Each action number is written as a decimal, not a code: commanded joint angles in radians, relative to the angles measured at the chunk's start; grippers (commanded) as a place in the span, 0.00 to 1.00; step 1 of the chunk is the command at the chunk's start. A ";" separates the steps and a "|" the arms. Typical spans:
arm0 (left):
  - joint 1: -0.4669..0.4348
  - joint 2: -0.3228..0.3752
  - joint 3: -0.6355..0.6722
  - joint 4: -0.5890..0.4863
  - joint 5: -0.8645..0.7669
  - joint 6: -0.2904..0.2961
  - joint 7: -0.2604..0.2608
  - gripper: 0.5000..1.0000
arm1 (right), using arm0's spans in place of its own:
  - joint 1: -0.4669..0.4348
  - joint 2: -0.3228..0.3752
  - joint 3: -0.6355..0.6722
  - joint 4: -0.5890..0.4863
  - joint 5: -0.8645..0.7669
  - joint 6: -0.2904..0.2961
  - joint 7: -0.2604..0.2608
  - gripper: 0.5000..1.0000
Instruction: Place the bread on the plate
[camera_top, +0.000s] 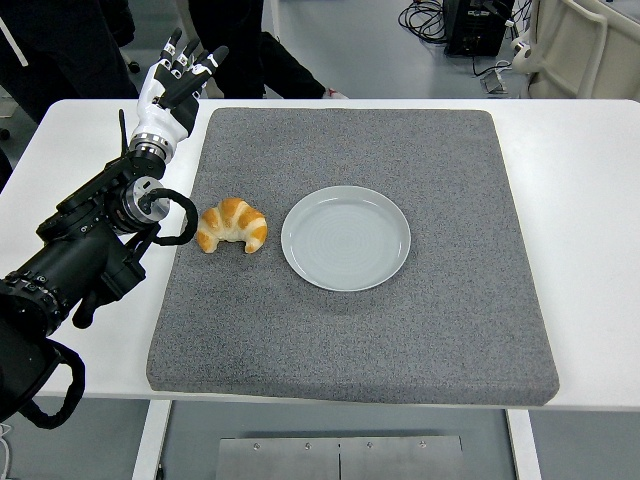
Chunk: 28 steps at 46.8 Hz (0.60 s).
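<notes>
head view: croissant (232, 226) beside empty plate (345, 237) on grey mat (400, 340) (left hand (172, 88) open, far off).

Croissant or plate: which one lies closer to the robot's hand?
The croissant. It lies on the mat's left side, toward the left hand; the plate sits farther right, mid-mat.

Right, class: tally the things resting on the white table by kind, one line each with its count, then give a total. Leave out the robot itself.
Grey mat: 1
Pale plate: 1
Croissant: 1
Total: 3

The croissant lies on the mat just left of the plate, not on it yet.
</notes>
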<state>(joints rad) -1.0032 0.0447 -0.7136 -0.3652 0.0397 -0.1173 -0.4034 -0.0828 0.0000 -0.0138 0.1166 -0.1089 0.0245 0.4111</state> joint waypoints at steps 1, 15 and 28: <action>-0.002 0.000 -0.001 -0.001 -0.001 -0.001 0.000 0.94 | 0.000 0.000 0.000 0.000 0.000 0.000 0.000 1.00; -0.003 0.001 -0.010 -0.003 -0.012 -0.001 -0.002 0.94 | 0.000 0.000 0.000 0.000 0.000 0.000 0.000 1.00; -0.012 0.006 0.008 -0.003 -0.009 0.010 0.012 0.94 | 0.000 0.000 0.000 -0.001 0.000 0.000 0.000 1.00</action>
<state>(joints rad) -1.0137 0.0488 -0.7065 -0.3676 0.0282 -0.1084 -0.3984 -0.0829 0.0000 -0.0138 0.1166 -0.1089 0.0245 0.4111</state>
